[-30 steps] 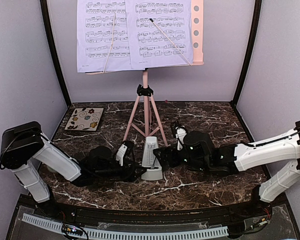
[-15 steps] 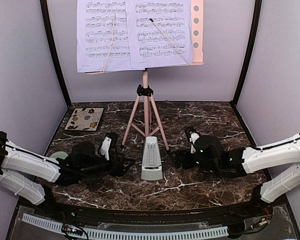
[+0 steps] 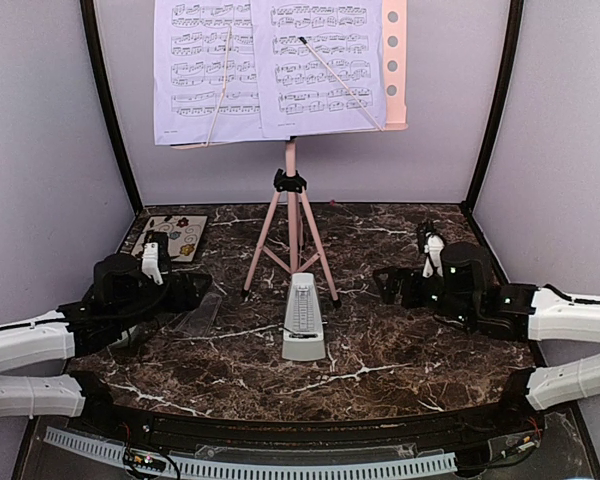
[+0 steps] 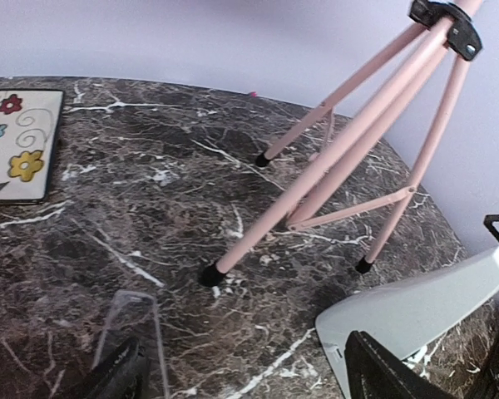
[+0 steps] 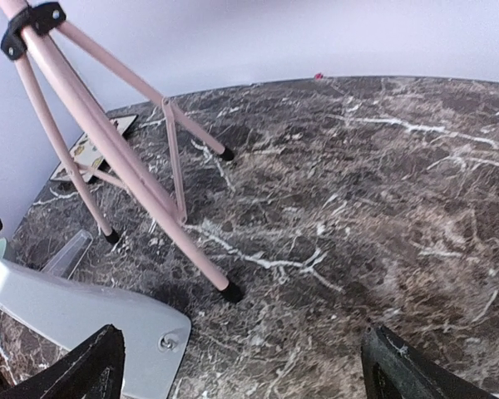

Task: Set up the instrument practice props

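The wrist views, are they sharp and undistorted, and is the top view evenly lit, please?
Left wrist: sharp on the pink tripod-legged music stand, no glare. Right wrist: sharp too, but the far edge of the dark marble table bows, a wide-angle effect. Top external: soft, even light; the white sheet-music pages are bright yet legible.

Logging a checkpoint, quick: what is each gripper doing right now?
Left gripper: open, jaws wide apart, holding nothing.
Right gripper: open, jaws wide apart, holding nothing.

metronome (image 3: 302, 320) before music stand (image 3: 291, 215), pages (image 3: 265, 68) on it, coaster (image 3: 169, 238) far left
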Available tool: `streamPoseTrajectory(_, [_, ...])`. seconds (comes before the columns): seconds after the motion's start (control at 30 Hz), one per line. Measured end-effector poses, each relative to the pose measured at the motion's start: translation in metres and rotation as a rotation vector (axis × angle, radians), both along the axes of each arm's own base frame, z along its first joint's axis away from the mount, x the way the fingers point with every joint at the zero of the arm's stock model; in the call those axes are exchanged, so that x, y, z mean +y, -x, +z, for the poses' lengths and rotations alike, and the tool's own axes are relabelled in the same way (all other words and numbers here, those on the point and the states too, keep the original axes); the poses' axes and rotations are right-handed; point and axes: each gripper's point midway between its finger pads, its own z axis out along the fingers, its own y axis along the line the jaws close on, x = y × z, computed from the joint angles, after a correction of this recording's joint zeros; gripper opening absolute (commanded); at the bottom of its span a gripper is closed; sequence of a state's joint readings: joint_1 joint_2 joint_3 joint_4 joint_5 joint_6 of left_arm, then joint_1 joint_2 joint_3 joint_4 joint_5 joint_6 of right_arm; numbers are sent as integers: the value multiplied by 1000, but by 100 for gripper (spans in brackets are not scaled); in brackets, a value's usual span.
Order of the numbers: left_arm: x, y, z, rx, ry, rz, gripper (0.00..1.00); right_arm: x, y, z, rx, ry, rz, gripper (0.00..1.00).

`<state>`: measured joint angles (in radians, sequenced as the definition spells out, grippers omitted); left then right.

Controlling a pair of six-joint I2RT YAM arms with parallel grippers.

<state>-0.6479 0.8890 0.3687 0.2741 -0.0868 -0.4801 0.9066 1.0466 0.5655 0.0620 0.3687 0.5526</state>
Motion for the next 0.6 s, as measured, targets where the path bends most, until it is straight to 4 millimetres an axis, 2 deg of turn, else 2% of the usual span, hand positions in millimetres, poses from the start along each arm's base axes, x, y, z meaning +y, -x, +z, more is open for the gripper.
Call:
streamPoseTrajectory(0.13, [30,-14,8,29,-15,94,85,-24,-12,24,-41,-21,-38,100])
streamPoseTrajectory(0.27, [39,-21,18,41,-27,110,86,-42,-23,37,-56,-34,-58,100])
streamPoseTrajectory(0.47, [34,-29,30,48,-41,65,86,-62,-36,37,-36,-70,-71,100])
streamPoseTrajectory(0.6, [20,-27,19,93,-35,-15,88,-71,-38,24,-2,-113,-64,100])
